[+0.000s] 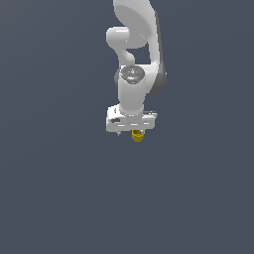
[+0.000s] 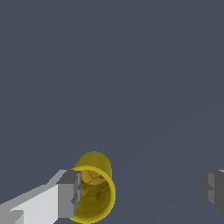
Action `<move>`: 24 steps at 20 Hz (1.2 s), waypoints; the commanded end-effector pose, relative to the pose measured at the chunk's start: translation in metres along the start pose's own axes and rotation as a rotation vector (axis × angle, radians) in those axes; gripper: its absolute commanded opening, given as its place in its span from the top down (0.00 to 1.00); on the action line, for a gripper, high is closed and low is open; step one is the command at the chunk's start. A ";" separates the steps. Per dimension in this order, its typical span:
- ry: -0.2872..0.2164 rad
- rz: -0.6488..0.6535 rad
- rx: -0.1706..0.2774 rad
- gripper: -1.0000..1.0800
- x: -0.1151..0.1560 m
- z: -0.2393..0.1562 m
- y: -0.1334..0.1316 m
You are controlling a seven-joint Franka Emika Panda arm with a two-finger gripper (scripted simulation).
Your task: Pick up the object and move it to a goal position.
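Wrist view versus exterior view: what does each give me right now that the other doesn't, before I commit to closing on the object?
Only the wrist view shows the fingers spread wide, and the hollow interior of the yellow object, which sits against one finger rather than centred.

Only the exterior view shows the whole white arm reaching down over the spot.

Both show the yellow object at the gripper over the plain dark surface.

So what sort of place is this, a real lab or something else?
Most likely a computer simulation, not a real room. The floor is one flat, featureless grey-blue, the white robot arm looks smoothly rendered, and the only other item is a small yellow cup-like object beside one finger of the open gripper.
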State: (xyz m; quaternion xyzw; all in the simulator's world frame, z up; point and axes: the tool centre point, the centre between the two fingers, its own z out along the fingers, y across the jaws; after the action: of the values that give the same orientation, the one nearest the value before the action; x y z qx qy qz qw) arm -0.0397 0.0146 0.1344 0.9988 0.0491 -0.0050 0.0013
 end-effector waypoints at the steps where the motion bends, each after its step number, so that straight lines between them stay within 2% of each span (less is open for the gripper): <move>1: 0.002 -0.049 0.000 0.04 -0.012 0.010 -0.013; 11: 0.009 -0.182 0.001 0.04 -0.047 0.035 -0.047; 24: 0.010 -0.197 0.001 0.04 -0.052 0.052 -0.050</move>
State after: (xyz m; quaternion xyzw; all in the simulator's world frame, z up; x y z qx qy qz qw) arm -0.0960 0.0592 0.0875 0.9892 0.1468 0.0001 0.0000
